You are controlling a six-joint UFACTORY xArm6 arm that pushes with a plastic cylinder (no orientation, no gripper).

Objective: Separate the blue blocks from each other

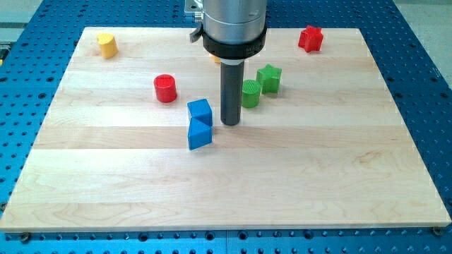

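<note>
Near the middle of the wooden board [296,183], two blue blocks [200,110] [199,133] are seen touching, one just above the other in the view. My tip [230,124] is set just to their right (no pincer is fitted, only a rod). A green cylinder [251,93] is found just right of the rod, beside a green star-like block [269,78].

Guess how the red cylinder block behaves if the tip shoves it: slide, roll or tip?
The red cylinder block stands upright on its flat end, so it probably slides rather than rolls. It looks squat, so tipping seems unlikely. An off-centre push from my tip may make it slip aside.
</note>
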